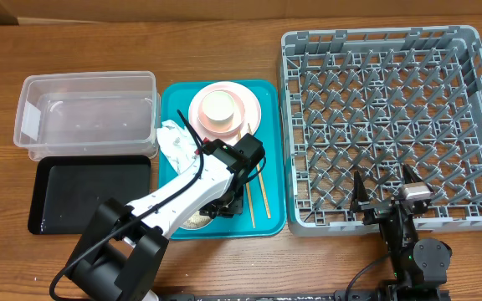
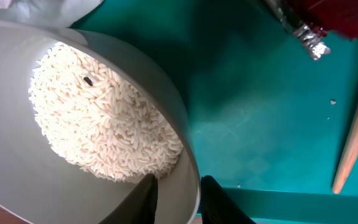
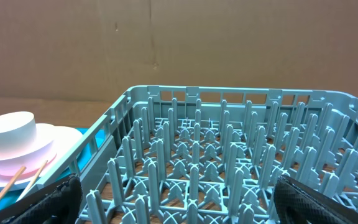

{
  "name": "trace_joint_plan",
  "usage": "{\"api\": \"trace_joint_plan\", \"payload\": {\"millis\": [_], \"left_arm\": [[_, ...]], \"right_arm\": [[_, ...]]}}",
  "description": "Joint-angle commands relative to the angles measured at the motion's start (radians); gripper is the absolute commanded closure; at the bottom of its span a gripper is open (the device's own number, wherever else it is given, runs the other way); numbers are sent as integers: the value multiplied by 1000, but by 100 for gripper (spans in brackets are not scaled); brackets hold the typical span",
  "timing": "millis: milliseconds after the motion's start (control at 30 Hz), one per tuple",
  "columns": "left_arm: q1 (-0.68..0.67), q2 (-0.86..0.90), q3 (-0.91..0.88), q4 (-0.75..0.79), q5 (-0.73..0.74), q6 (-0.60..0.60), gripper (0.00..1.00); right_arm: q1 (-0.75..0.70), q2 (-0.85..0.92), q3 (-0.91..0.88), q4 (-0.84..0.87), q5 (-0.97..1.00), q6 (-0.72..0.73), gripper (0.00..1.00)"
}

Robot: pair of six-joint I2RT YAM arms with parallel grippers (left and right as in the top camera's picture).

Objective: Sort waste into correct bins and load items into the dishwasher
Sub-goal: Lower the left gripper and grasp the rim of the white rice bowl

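The left gripper (image 2: 178,188) is part open around the rim of a pale bowl (image 2: 92,186) at the near end of the teal serving tray (image 1: 270,142), one finger (image 2: 143,198) inside the bowl and the other outside the wall. The bowl tilts and holds a heap of whitish rice grains (image 2: 101,118) with one dark speck among them. To the right of the bowl a red snack wrapper (image 2: 344,14) with a silver crimped end lies on the tray, and beside it the wooden chopsticks (image 1: 263,199) run near to far. The crumpled white napkin (image 1: 176,144) sits on the left side of the tray, just beyond the arm. At the far end of the tray is the pink plate (image 1: 245,107) with a second small pale bowl (image 1: 219,107) on it.

Left of the serving tray stands the clear plastic tub (image 1: 86,113), with the black tray (image 1: 90,194) just near of it. On the right the grey dish rack (image 1: 396,125) shows only its pegs. The right gripper (image 1: 385,201) hangs at the rack's near wall with its fingers spread wide, holding nothing
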Motion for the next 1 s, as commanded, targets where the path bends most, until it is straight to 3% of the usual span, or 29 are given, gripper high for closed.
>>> {"api": "trace_joint_plan", "payload": {"millis": [0, 633, 967], "left_arm": [[-5, -5, 21, -3, -16, -6, 74], [-5, -5, 21, -49, -16, -6, 74], [-7, -5, 13, 13, -24, -6, 75]], "right_arm": [[-3, -10, -11, 4, -1, -4, 0], [-3, -10, -11, 4, -1, -4, 0], [-3, -10, -11, 4, -1, -4, 0]]}}
